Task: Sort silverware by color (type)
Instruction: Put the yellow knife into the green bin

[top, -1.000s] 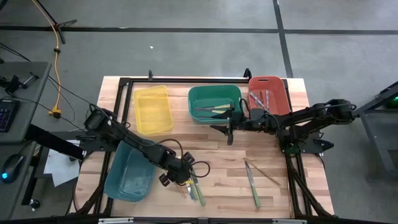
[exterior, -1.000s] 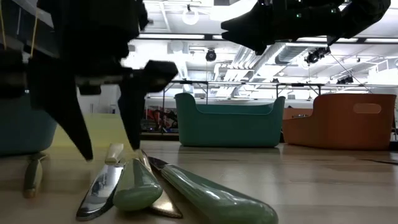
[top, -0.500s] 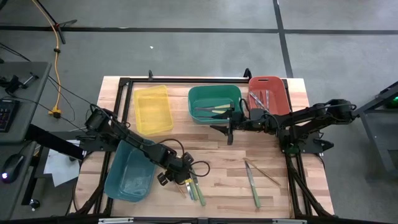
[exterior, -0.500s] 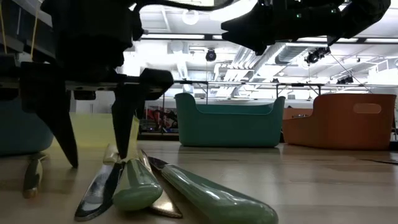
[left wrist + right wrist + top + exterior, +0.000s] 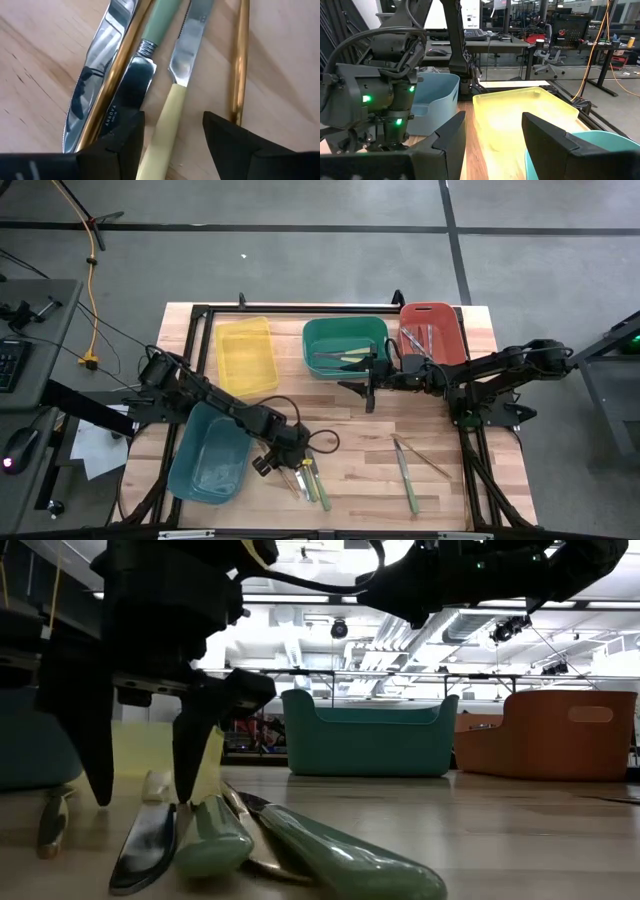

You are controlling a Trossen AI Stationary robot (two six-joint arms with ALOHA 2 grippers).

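While straddling a yellow-handled knife (image 5: 165,125), the left gripper (image 5: 172,137) gapes — unclosed.

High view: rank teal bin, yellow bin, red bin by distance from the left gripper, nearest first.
From the left gripper, open over the silverware near the table's front edge:
1. Teal bin, just beside it, front left.
2. Yellow bin, back left.
3. Red bin, far back right corner.
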